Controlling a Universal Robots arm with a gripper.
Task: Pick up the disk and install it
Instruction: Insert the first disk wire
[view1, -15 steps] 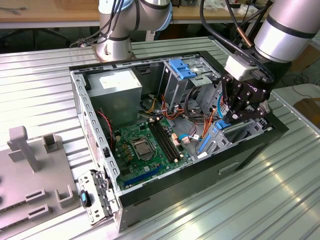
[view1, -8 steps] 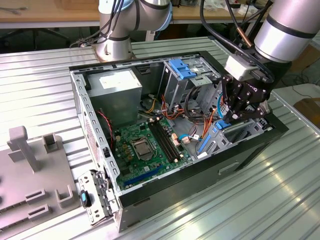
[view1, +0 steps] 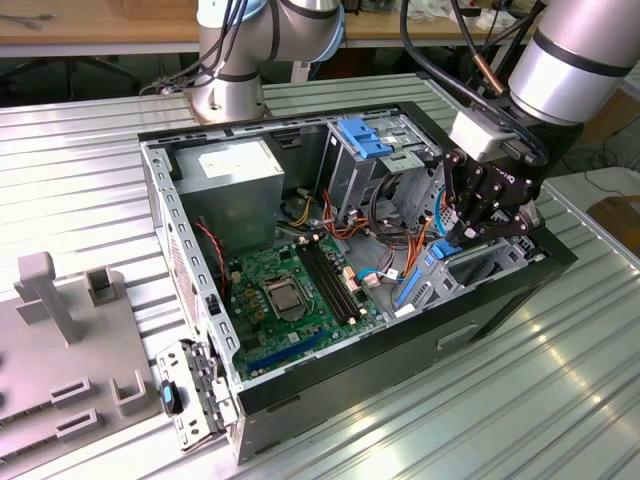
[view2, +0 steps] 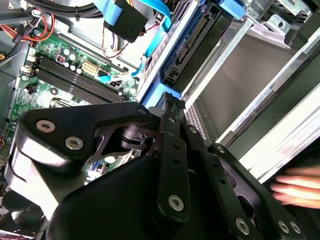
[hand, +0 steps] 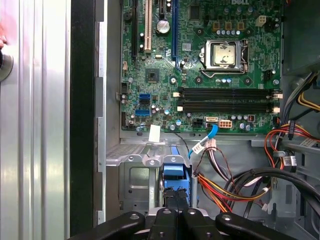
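Note:
The disk (view2: 192, 47) stands on edge inside the open computer case (view1: 165, 215), in the metal drive bay (view1: 490, 262) at the exterior view's right. It shows as a dark body with bright blue rails (view1: 412, 285). In the first wrist view the blue end of the disk (hand: 176, 174) sits just beyond the tips of the closed fingers. My black gripper (view1: 455, 238) reaches down into the bay and is shut, empty, at the disk's blue edge, seen in both wrist views (view2: 172, 102) (hand: 175, 194). The disk's lower part is hidden by the bay walls.
The green motherboard (view1: 285, 290) lies beside the bay, with orange and black cables (hand: 235, 182) crowding close. The grey power supply (view1: 235, 175) and a blue latch on the upper cage (view1: 365, 138) sit at the back. A grey fixture (view1: 60, 340) stands on the table. Blurred fingers of a person (view2: 300, 190) are near the case.

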